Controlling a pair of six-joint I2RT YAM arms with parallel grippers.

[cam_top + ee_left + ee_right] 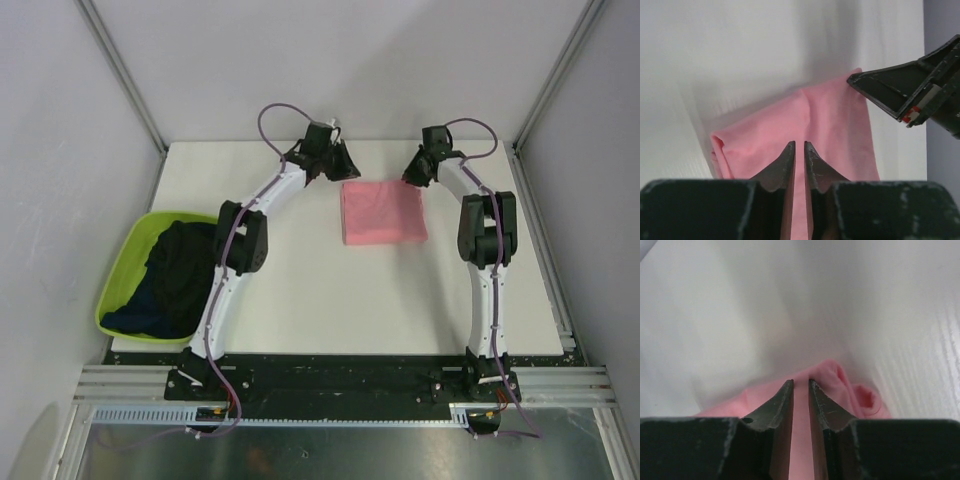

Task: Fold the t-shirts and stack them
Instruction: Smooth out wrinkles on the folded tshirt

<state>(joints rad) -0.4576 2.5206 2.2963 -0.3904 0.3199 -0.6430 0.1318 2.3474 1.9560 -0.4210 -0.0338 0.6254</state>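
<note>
The salmon-pink t-shirt (383, 212) lies folded into a flat rectangle at the table's far middle. My left gripper (340, 162) hovers at its far left corner, jaws shut to a thin slit, with pink cloth (805, 115) below and nothing seen pinched. My right gripper (413, 174) is at the far right corner. Its jaws are closed on the cloth edge (800, 390), with a bunched fold (860, 395) just right of the fingers. The right gripper's finger (890, 90) also shows in the left wrist view, touching that corner. Dark navy-black tees (175, 275) lie heaped in the tub.
A lime-green plastic tub (125, 265) sits at the table's left edge beside the left arm. Grey walls and metal frame posts (125, 80) enclose the white table (330, 310) at the back and sides.
</note>
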